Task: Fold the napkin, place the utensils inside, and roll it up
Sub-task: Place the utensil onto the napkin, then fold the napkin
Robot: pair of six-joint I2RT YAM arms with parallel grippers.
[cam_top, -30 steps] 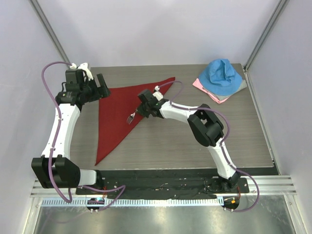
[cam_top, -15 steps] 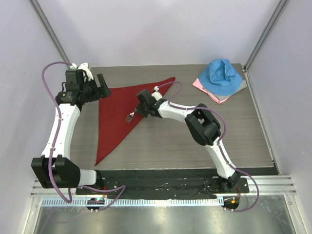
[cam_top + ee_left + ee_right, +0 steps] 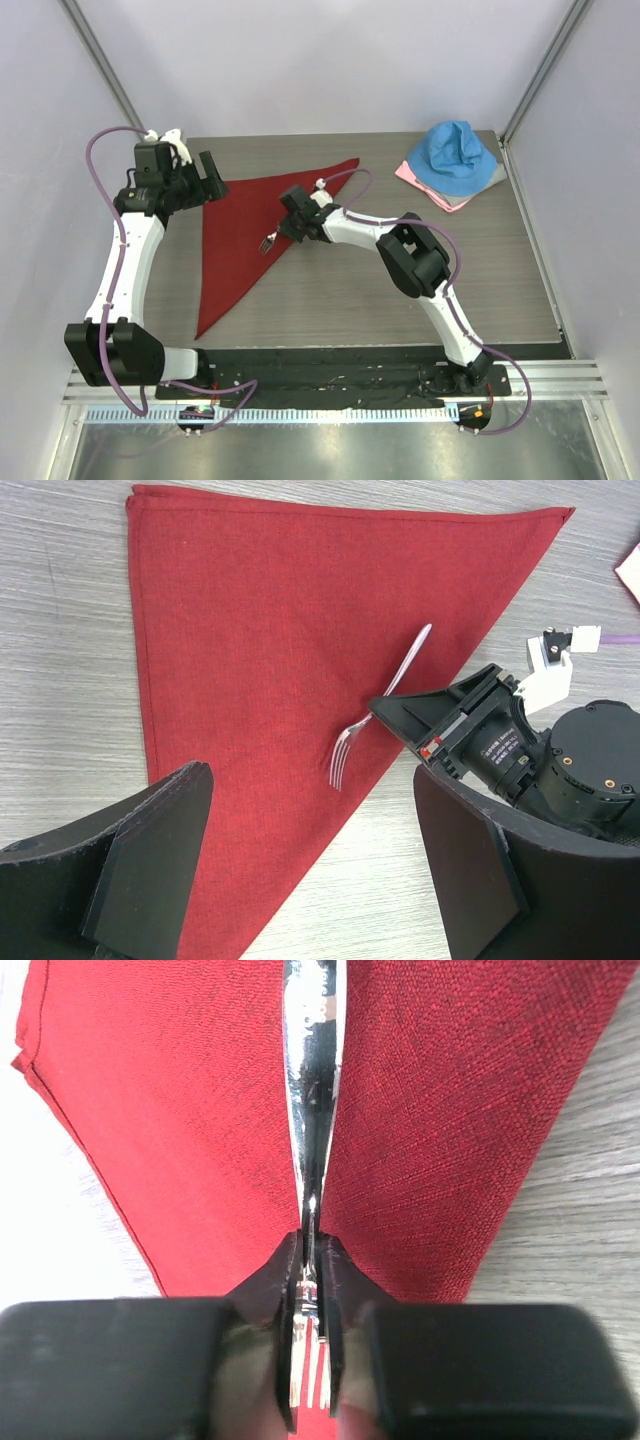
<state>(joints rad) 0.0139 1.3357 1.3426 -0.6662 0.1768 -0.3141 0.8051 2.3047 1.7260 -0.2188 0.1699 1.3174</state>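
Napkin (image 3: pixel 240 235) lies folded into a triangle on the left half of the tabletop (image 3: pixel 400 300), with its long edge running from the far right corner down to the near left tip. Same shape and spot as one second ago.

Right gripper (image 3: pixel 282 234) has its jaws clamped narrow on the fork (image 3: pixel 270 241). In the right wrist view they pinch the neck just above the tines, and the handle runs away over the red cloth. The fork sits over the napkin just inside the long edge, tines toward the near left. Cannot tell if it rests on the cloth or hangs just above it.

Against the earlier frames, gripper and fork have crept only slightly to the left. The elbow of the right arm (image 3: pixel 410 258) has swung a little more left, toward the napkin.

Left gripper (image 3: pixel 212 178) hovers at the napkin's far left corner with its jaws spread wide and nothing between them. No change in pose.

Blue cloth (image 3: pixel 455 155) is heaped on the pink cloth (image 3: pixel 430 190) at the far right corner, well apart from the napkin and unmoved.
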